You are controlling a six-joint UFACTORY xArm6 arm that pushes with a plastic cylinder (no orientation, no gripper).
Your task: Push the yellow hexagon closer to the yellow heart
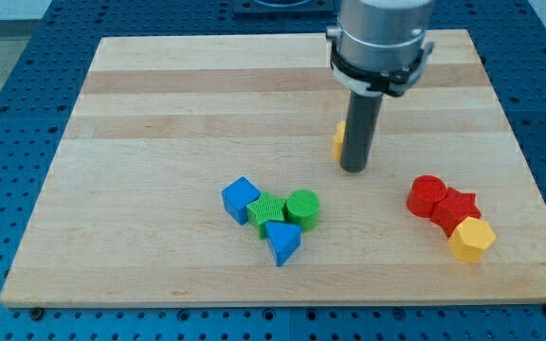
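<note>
The yellow hexagon (472, 239) lies near the board's lower right, touching a red star (456, 206) above it. The yellow heart (337, 140) sits near the board's middle, mostly hidden behind my rod; only its left edge shows. My tip (354, 170) rests on the board just right of and below the heart, touching or nearly touching it. The hexagon is well to the right of and below my tip.
A red cylinder (428, 194) touches the red star's left side. A cluster lies left of centre, lower down: a blue cube (241, 199), a green block (266, 209), a green cylinder (302, 208) and a blue triangle (282, 243). The wooden board (159, 114) ends near the hexagon.
</note>
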